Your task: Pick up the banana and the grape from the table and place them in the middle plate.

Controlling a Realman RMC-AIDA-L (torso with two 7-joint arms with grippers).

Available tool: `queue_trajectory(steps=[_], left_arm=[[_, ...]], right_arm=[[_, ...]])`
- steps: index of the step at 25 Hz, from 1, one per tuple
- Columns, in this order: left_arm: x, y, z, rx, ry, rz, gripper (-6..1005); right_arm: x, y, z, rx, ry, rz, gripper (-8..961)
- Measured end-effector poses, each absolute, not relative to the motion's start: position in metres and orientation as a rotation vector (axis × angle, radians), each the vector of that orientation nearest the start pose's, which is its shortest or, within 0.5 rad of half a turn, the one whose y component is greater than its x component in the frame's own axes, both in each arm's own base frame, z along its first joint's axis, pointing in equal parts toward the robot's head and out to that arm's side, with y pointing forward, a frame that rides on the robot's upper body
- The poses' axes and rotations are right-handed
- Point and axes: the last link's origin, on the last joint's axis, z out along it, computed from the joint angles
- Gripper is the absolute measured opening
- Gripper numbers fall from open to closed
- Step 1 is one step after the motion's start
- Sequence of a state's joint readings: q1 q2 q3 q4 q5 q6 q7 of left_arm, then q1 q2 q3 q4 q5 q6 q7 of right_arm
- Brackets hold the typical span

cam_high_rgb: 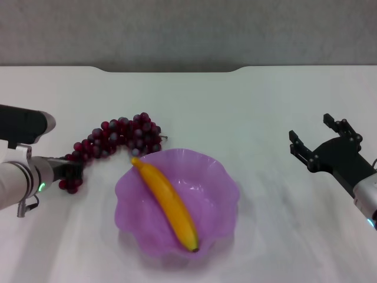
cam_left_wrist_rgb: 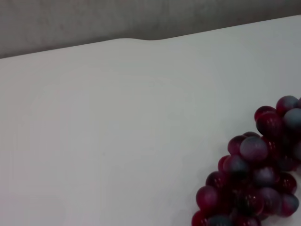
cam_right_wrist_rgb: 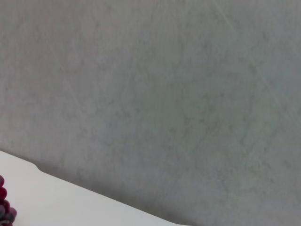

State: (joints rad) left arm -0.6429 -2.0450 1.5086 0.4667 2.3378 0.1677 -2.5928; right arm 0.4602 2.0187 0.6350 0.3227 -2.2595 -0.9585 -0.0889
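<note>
A translucent purple scalloped plate [cam_high_rgb: 177,203] sits on a white table [cam_high_rgb: 265,106]. A yellow banana [cam_high_rgb: 166,203] lies diagonally inside the plate, its stem end resting on the plate's far-left rim and its dark tip near the plate's near rim. A long bunch of dark red grapes [cam_high_rgb: 115,138] lies on the table just beyond the plate's far-left rim, trailing away to the plate's left. The left gripper [cam_high_rgb: 72,171] reaches in low and slanting down from the plate's left, its dark tip right at the trailing end of the bunch; whether its fingers are apart or closed cannot be told. The right gripper [cam_high_rgb: 321,138] hovers well to the plate's right, angled up and inward, its black fingers spread apart and holding nothing.
</note>
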Motion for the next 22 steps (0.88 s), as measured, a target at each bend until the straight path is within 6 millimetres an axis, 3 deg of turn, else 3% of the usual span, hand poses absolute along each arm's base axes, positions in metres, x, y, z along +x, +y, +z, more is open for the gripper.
queue_trajectory(steps=[22], left_arm=[[-0.3267, 0.4135, -0.0342, -1.813, -1.009, -0.032, 222]], right_arm=[[0.3081, 0.3394, -0.0502, -1.887, 0.359, 0.483, 819]])
